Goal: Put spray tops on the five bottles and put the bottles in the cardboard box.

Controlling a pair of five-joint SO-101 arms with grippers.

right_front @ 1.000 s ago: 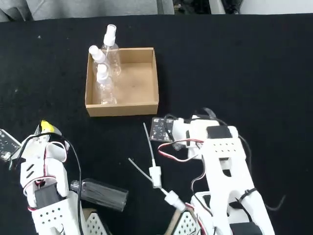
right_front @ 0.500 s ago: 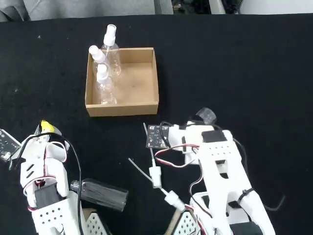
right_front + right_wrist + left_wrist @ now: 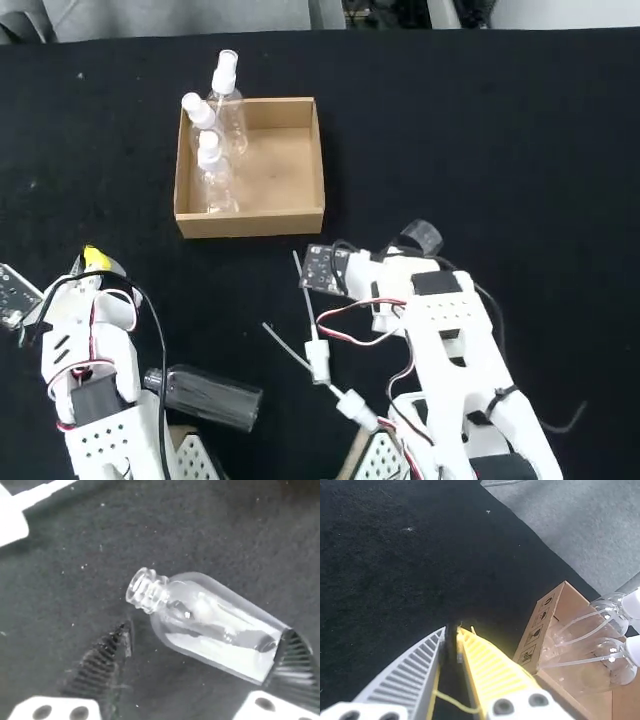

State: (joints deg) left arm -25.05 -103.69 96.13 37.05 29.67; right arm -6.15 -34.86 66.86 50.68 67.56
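Note:
A clear bottle (image 3: 210, 620) without a top lies on its side on the black table; its end pokes out past the right arm (image 3: 422, 237). My right gripper (image 3: 206, 632) is open, one finger on each side of this bottle. Two white spray tops (image 3: 319, 357) (image 3: 351, 405) with long tubes lie just left of the right arm. Another topless bottle (image 3: 205, 393) lies by the left arm's base. The cardboard box (image 3: 285, 205) holds three topped bottles (image 3: 213, 170) along its left wall. My left gripper (image 3: 452, 629) (image 3: 93, 258) is shut and holds nothing, near the front left.
The table (image 3: 500, 130) is a black cloth with free room at right and back. The box (image 3: 545, 625) stands ahead of the left gripper, its right half bare. Cables (image 3: 345, 318) loop off the right arm near the spray tops.
The right arm has drawn back slightly toward the front edge and turned a little, and the clear bottle's end now pokes out behind it. The left arm has kept still.

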